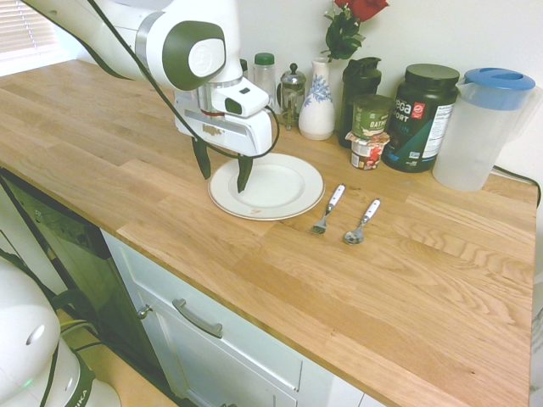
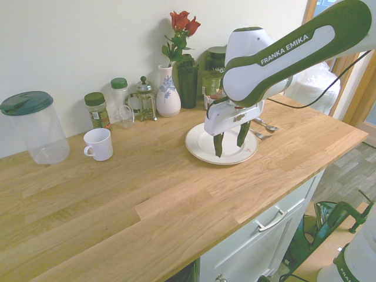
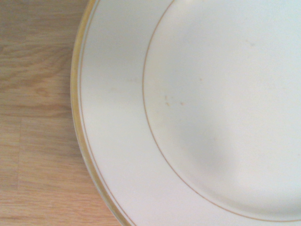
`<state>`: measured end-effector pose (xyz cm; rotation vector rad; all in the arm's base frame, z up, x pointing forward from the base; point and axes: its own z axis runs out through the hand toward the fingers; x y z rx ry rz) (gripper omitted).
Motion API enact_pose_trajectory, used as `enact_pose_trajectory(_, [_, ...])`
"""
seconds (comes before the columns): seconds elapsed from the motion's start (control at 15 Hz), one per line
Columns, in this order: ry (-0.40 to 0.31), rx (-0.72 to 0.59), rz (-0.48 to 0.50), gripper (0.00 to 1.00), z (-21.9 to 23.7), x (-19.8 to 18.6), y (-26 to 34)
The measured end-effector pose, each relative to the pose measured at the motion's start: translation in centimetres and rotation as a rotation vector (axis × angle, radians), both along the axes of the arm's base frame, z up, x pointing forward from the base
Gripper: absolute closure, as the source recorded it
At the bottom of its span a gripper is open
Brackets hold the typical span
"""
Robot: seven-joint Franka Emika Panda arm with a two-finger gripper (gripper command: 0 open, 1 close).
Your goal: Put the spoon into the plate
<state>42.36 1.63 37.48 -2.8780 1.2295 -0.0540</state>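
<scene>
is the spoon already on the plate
No, the spoon lies on the wooden counter beside the fork, off the plate.

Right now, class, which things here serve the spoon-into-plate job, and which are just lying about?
For the job:
- spoon
- plate
- open gripper

Lying about:
- fork
- mug
- rose vase
- blue-lidded pitcher
- French press

The first exterior view looks down from one side of the jaws and the second from the opposite side, both standing back and sharing the plate (image 1: 270, 188) and wooden counter (image 1: 382, 288). The wrist view faces down from beside the jaws, close over the plate's rim.
</scene>
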Motion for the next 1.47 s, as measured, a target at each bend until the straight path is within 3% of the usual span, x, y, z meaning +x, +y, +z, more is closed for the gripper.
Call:
enact_pose_trajectory(0.33, [-0.041,-0.017,-0.017,0.0,1.6,0.9,-2.1])
enact_pose_trajectory(0.6, [-0.067,-0.004,-0.047,0.0,5.5,2.3,-11.3])
enact_pose_trajectory(0.93, [-0.018,-0.044,-0.043,0.0,4.2,5.9,-21.3])
enact_pose_trajectory(1.27, [0.025,-0.032,0.015,0.0,1.7,9.4,-25.3])
enact_pose_trajectory(1.33, [0.018,-0.031,0.031,1.0,1.2,9.9,-25.7])
enact_pose_trajectory(1.47, [0.019,-0.025,0.04,1.0,0.3,10.1,-25.9])
